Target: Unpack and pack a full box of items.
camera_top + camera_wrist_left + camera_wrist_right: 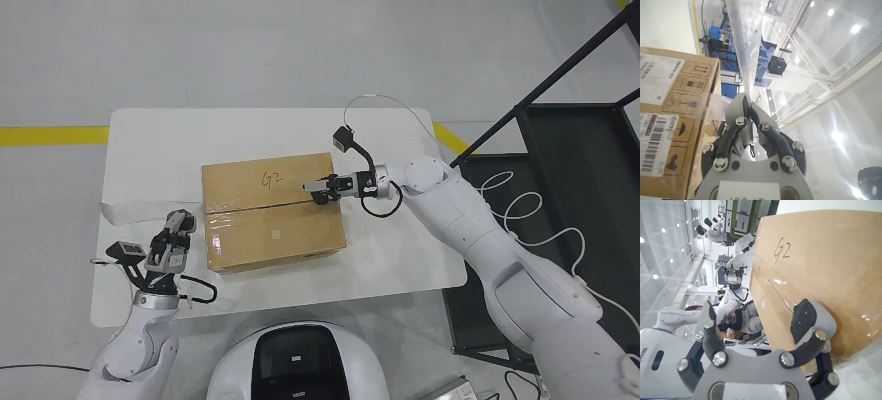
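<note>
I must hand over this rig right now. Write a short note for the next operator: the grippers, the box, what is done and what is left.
Left gripper: shut on a strip of clear tape, beside one end of the box.
Right gripper: open at the opposite end, one finger on the top by the seam.
Box: on the table, flaps closed.
Done: tape strip pulled up; whether fully off, cannot tell.
Left: open flaps, unpack, repack.

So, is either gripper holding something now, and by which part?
The left gripper pinches a clear tape strip near one end between its fingers. The right gripper is open and holds nothing.
</note>
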